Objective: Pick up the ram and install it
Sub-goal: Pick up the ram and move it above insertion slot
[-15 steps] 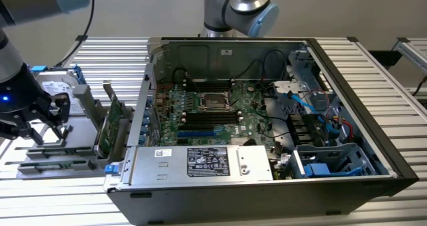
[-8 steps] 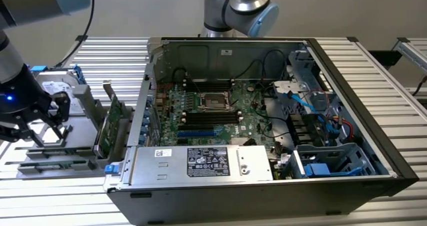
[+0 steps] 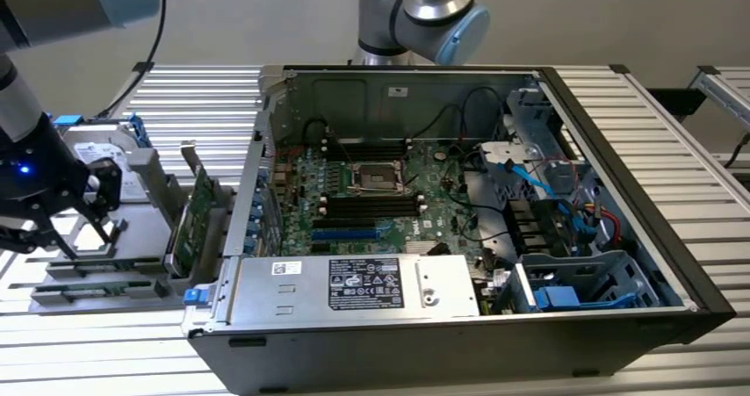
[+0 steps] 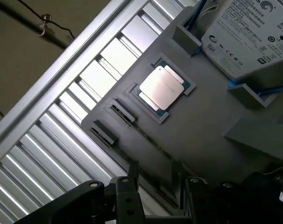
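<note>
Hanging over the grey fixture [image 4: 202,126], the gripper [image 4: 154,164] has its two fingers spread apart with nothing clamped between them. The ram [image 4: 152,141] stands on edge in a slot of the fixture just beneath, its thin line running toward the gap between the fingers; whether they touch it cannot be told. Near it a silver processor [image 4: 161,87] lies in its recess, with a hard drive [image 4: 253,32] beyond. The open computer case [image 3: 633,168] sits well apart, on the exterior view's right.
</note>
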Controlling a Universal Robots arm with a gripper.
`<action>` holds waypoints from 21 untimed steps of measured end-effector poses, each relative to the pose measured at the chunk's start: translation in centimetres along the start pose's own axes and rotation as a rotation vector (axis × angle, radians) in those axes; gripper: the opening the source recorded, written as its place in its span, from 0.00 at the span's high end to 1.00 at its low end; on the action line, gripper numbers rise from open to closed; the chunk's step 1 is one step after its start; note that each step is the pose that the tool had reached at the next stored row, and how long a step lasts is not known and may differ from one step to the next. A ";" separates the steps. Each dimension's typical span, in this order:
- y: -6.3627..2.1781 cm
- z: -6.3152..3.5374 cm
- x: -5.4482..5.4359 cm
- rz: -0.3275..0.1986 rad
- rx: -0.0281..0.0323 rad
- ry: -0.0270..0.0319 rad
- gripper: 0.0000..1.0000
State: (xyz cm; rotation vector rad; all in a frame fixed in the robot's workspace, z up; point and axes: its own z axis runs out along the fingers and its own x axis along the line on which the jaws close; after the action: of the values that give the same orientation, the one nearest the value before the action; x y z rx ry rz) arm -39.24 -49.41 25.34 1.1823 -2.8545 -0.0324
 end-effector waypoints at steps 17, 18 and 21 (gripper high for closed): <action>-0.01 0.24 0.0 -0.303 0.0114 0.0127 0.58; -0.01 0.26 0.0 -0.319 0.0117 0.0138 0.58; -0.01 0.32 0.0 -0.363 0.0126 0.0177 0.58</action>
State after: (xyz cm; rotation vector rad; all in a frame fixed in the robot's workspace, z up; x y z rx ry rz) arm -39.24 -49.41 25.02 1.6747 -2.5884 -0.0180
